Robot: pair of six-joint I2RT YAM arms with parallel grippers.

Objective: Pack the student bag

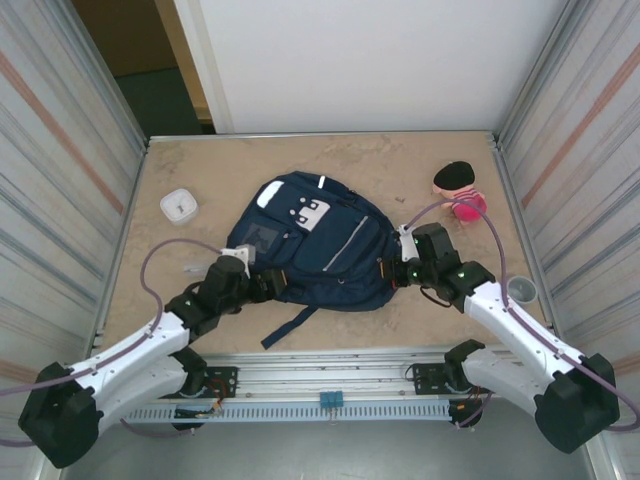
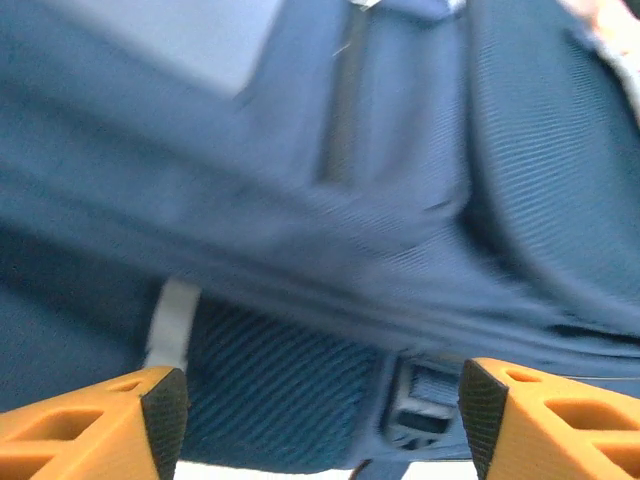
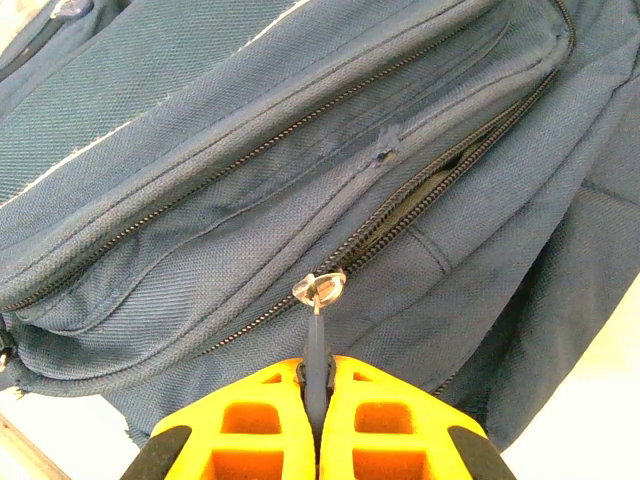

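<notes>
Student bag (image 1: 320, 245) lies flat, centre of table (image 1: 420, 170). Right pincer (image 3: 318, 390) clamped on zip pull (image 3: 316, 340), lower centre of its wrist view; the opening gapes toward upper right. Left pincer (image 2: 322, 405) apart at bag's lower-left edge, gripping nothing. Advice: draw pull steadily along the teeth line; left should pin fabric so bag doesn't slide.
</notes>
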